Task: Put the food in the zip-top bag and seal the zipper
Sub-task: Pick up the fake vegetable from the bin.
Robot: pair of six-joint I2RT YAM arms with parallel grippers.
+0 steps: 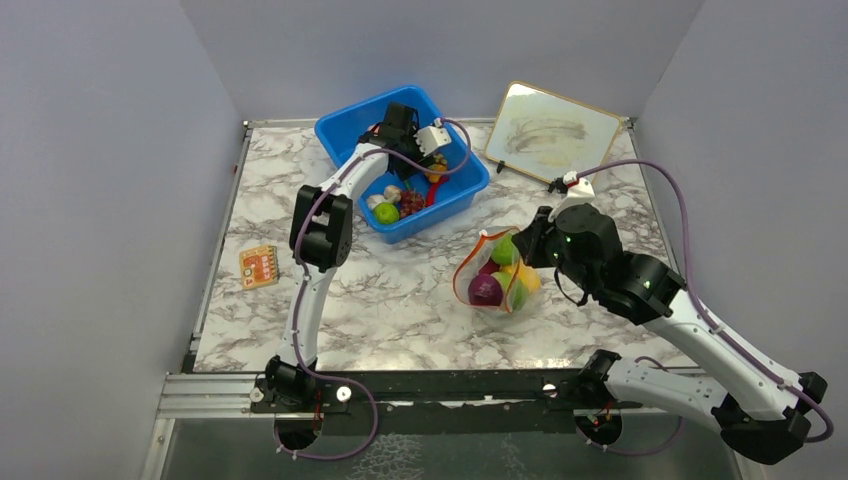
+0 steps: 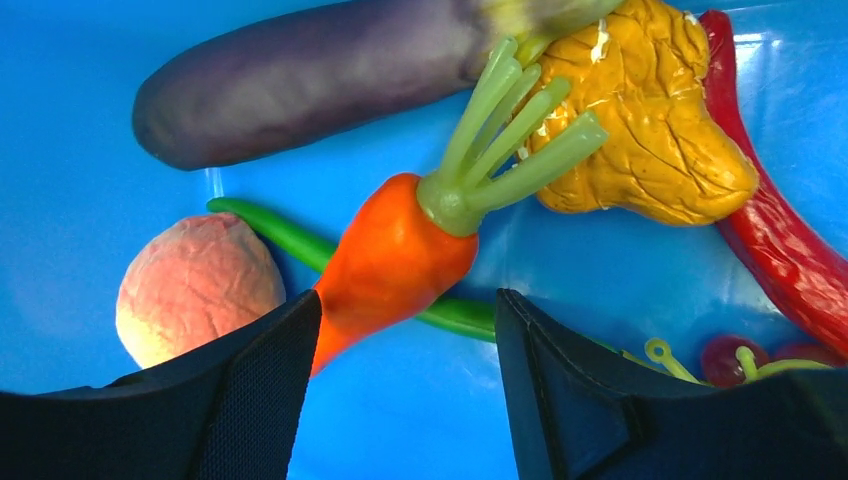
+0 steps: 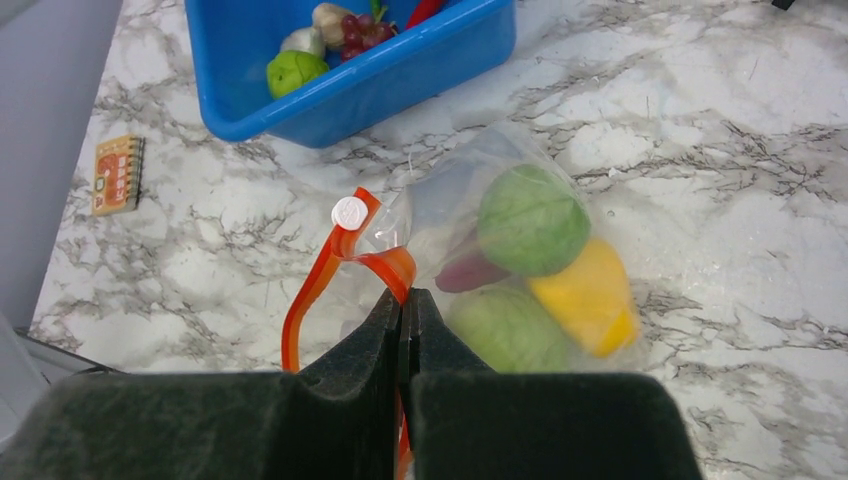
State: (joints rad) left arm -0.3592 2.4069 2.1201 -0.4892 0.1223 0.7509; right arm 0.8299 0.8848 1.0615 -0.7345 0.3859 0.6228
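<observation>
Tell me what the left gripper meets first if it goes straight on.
Probably the carrot, whose narrow end sits just ahead of the open left gripper; behind it, the bin floor. Depth is unclear.

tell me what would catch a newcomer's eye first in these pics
The bright blue bin at the back of the marble table, with the left gripper open just over an orange carrot inside it. Then the clear bag right of centre, stuffed with colourful toy food, its red-orange strip pinched in the shut right gripper.
</observation>
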